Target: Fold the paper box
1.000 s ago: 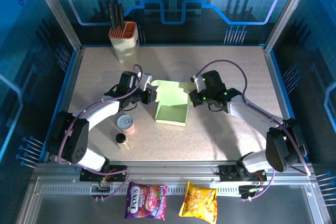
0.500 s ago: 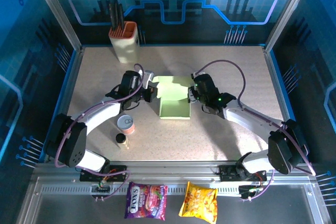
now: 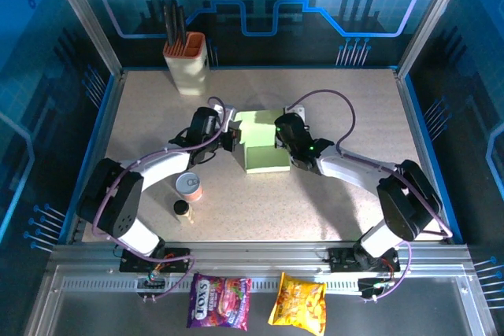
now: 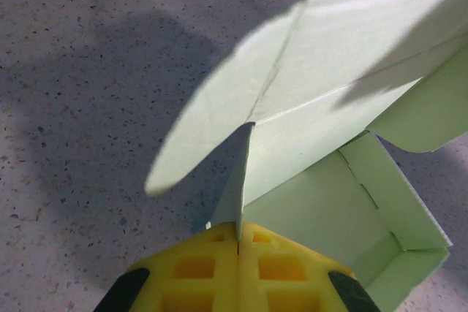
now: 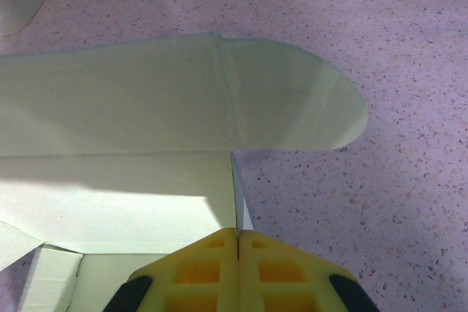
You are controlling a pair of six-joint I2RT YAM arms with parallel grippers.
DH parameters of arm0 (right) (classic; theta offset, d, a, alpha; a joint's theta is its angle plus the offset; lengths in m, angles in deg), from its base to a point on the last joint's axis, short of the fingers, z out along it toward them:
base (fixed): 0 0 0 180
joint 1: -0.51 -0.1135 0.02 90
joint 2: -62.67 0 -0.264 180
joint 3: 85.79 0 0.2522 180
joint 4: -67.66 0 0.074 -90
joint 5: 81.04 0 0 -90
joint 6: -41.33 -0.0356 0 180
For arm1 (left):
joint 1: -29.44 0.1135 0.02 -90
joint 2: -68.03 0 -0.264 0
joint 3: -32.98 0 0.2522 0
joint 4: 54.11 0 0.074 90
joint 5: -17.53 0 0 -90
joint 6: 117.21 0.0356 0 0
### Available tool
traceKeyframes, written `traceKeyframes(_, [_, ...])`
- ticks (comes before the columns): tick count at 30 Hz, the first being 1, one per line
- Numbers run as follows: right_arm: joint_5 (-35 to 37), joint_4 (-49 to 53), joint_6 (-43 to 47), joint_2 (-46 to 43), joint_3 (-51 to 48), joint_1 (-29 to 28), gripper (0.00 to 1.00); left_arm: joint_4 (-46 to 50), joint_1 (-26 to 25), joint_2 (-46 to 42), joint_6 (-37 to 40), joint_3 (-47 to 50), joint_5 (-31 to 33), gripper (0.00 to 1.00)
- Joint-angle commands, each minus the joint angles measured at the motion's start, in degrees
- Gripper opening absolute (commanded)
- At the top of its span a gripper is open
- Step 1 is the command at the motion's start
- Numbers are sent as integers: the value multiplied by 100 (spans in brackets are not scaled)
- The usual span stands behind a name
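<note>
Sitting on the table, the paper box lies between the left gripper and the right gripper. The left wrist view shows the left gripper pinching a thin box wall. The right wrist view shows the right gripper pinching one too.

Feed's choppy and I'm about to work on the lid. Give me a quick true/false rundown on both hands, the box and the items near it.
1. The left hand and the right hand are each shut on a thin panel of the paper box. True.
2. The box is fully closed. False: its lid is raised, and the inside shows in the left wrist view.
3. The can touches the box. False: it stands apart from the box, to its near left.
4. The utensil holder stands upright at the far left, away from the box. True.
</note>
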Motion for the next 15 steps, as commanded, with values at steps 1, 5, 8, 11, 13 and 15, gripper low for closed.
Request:
traceKeyframes(1, [245, -539, -93, 147, 170, -155, 0, -626, -88, 137, -25, -245, 9, 4])
traceKeyframes(5, [280, -644, -99, 262, 167, -199, 0, -704, -88, 371, -53, -451, -19, 5])
traceKeyframes(8, [284, -700, -101, 281, 130, -217, 0, -784, -102, 459, -143, -533, -55, 6])
traceKeyframes(11, [331, -792, -82, 248, 46, -221, 0, -811, -140, 446, -158, -544, 5, 8])
traceKeyframes(13, [358, -833, -69, 232, 18, -239, 0, -811, -166, 436, -162, -539, 17, 13])
traceKeyframes(15, [368, -896, -20, 236, -3, -243, 0, -795, -188, 430, -149, -541, 31, 16])
